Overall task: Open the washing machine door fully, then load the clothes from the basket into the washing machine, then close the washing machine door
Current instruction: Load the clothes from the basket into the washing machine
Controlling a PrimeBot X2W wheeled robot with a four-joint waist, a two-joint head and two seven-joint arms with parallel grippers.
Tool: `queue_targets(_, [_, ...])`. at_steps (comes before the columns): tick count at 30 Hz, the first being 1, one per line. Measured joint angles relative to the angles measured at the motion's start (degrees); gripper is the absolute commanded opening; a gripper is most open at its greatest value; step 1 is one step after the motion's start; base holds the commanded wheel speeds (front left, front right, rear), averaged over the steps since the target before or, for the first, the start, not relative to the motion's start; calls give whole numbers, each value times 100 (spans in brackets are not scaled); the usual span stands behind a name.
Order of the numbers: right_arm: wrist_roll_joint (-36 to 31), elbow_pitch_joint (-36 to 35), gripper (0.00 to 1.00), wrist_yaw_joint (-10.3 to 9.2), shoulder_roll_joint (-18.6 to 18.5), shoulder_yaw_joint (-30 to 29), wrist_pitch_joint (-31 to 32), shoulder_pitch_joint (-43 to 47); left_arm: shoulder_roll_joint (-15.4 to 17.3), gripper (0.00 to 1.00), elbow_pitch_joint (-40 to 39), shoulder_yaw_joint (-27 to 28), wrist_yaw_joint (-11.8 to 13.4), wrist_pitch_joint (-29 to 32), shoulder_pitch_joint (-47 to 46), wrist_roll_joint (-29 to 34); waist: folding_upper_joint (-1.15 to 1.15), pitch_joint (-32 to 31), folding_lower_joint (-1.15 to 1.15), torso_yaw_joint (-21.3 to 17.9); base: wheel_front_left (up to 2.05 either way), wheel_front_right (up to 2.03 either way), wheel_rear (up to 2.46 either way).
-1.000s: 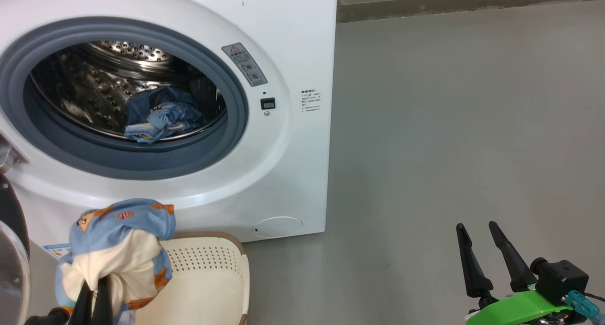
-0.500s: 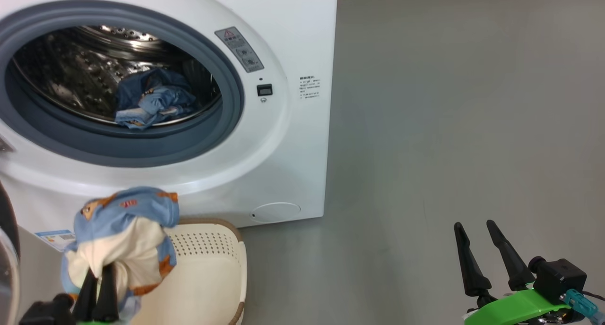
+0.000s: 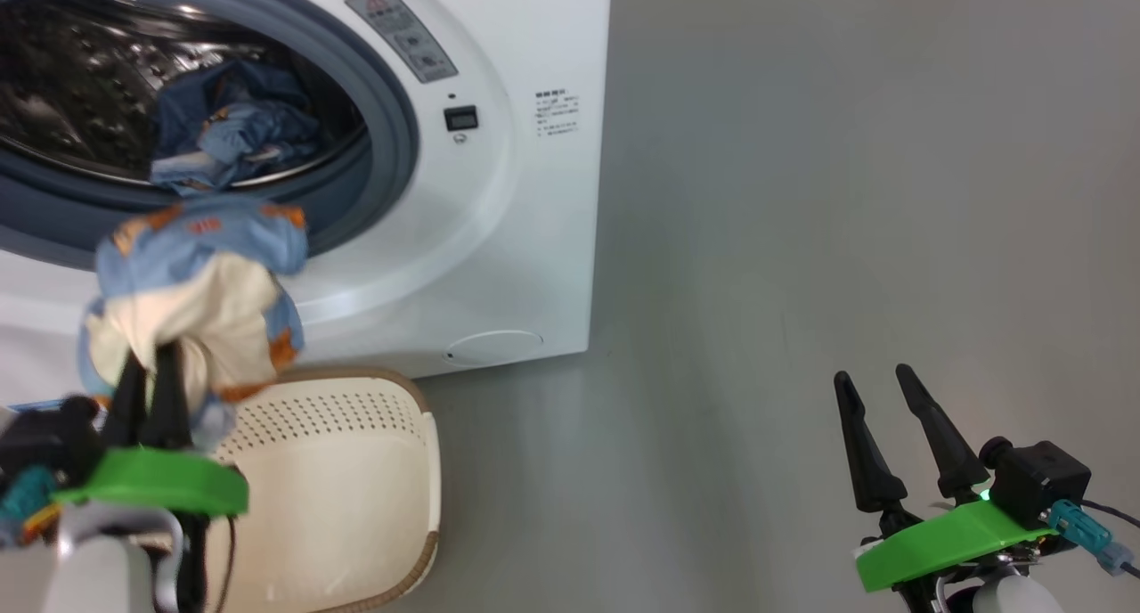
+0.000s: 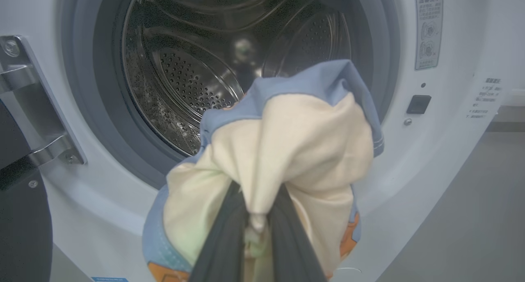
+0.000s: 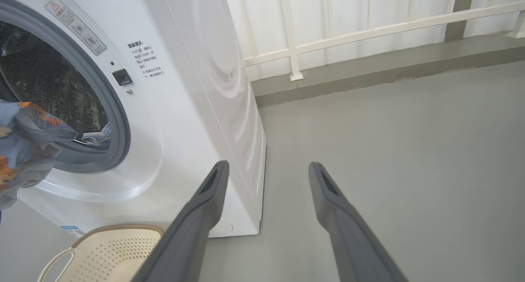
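Head view. Observed left gripper (image 3: 151, 356) at near left, fingers pinched narrow on the clothes (image 3: 191, 297), holding the blue-and-cream bundle up before the washing machine (image 3: 525, 239), over the lower lip of the grey-blue gasket (image 3: 392, 123). Noted another blue garment (image 3: 227, 123) lying inside the steel drum (image 3: 71, 78). Found the basket (image 3: 356, 417) on the grey floor (image 3: 802, 194), near side of the machine, below and right of the held bundle. Logged right gripper (image 3: 873, 372) at near right, well apart from the machine, fingers spread wide, gripping nothing. Left wrist view. Confirmed both fingers (image 4: 221, 241) closed on a cream fold, blue printed cloth wrapped round it, bundle in front of the drum mouth; cannot tell whether past the gasket. Spotted metal hinge (image 4: 37, 110) and dark edge of the washing machine door (image 4: 20, 224) at left. Right wrist view. Saw its fingers (image 5: 201, 216) wide apart above bare floor, machine to their left, basket rim at lower left, white railing (image 5: 348, 28) far behind.
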Motion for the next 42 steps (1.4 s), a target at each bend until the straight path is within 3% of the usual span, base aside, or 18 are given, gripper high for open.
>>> queue_targets(9, [55, -4, 100, 0, -10, 75, 0, -275, 337, 0, 746, 74, -52, -23, -1339, 33, 0, 461, 0, -217, 0, 0, 0])
queue_targets(25, [163, -46, 100, 0, -11, 214, 0, -736, 955, 0, 2762, 36, -48, -22, -3566, 52, 0, 1464, 0, -599, 0, 0, 0])
queue_targets(34, [220, -162, 100, 0, 64, 211, 0, -881, 1271, 0, 3226, -98, -51, -22, -4641, 102, 0, 2171, 0, -690, 0, 0, 0])
queue_targets(42, [254, -224, 100, 0, 157, 236, 0, -1059, 1354, 0, 3474, -226, -43, -23, -5283, 145, 0, 2768, 0, -730, 0, 0, 0])
